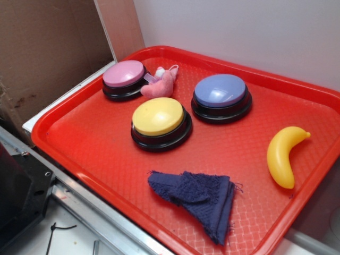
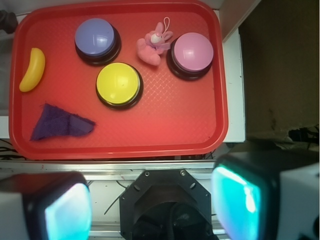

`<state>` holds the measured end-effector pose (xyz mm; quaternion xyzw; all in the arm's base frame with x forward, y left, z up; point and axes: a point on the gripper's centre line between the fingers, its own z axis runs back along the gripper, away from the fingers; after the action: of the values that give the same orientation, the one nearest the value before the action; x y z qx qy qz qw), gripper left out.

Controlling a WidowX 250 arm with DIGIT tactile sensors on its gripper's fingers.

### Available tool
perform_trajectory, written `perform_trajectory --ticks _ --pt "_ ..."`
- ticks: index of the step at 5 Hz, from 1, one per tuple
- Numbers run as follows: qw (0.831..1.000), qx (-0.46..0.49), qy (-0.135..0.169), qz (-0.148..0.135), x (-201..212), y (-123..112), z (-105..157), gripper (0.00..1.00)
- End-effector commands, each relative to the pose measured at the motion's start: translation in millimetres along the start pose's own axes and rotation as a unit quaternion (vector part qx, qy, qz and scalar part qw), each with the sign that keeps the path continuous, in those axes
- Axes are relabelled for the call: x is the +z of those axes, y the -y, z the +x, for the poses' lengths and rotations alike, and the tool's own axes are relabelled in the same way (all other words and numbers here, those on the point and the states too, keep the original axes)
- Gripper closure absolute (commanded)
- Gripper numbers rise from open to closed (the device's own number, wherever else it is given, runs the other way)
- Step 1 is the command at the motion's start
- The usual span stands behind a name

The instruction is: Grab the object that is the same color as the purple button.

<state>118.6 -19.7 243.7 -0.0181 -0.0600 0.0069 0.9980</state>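
From above, a red tray [image 2: 200,135] holds three buttons: the purple button [image 2: 96,38] at upper left, a yellow button [image 2: 118,84] just below and right of it, and a pink button [image 2: 192,52] at upper right with a pink plush toy [image 2: 152,46] touching its left side. A yellow banana [image 2: 32,69] lies by the left rim, and the rag [image 2: 59,123], folded into a rough triangle, lies flat below it near the front-left corner. The gripper [image 2: 152,202] sits off the tray at the bottom edge, its two jaws set wide apart, blurred and glowing cyan.
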Motion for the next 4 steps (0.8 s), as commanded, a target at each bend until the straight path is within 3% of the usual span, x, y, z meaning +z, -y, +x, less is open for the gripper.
perform_trajectory --ticks 1,2,3,4 --pt "1.000 0.000 0.000 0.000 0.0 0.0 0.0 0.00" --pt "0.998 -0.041 0.030 -0.034 -17.3 26.8 1.6 0.00" --pt "0.999 -0.045 0.027 -0.004 -32.1 51.5 2.7 0.00" --pt "0.999 -0.034 0.038 0.002 -62.4 80.9 10.8 0.00"
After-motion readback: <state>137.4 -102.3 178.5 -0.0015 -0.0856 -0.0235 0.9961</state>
